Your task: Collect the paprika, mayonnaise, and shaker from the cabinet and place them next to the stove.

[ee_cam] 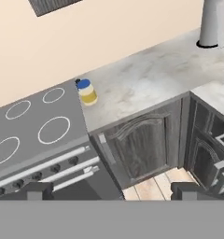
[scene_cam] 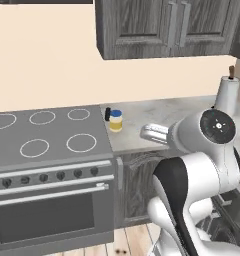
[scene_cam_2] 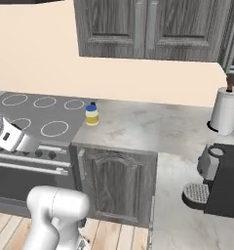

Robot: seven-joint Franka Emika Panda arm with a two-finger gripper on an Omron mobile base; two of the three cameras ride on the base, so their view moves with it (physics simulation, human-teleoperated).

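Marble counter (scene_cam_2: 153,129) beside stove (scene_cam: 42,140) holds mayonnaise (scene_cam: 115,120).

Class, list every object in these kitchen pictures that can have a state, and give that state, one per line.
mayonnaise: upright, lid on, on the counter beside the stove.
shaker: upright, behind the mayonnaise.
upper cabinet doors: closed.
lower cabinet door: closed.
oven door: closed.
paper towel roll: upright.
pincer: open, empty.

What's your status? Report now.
Gripper open, empty, above the floor. Mayonnaise and shaker on counter beside stove. Nothing in the way.
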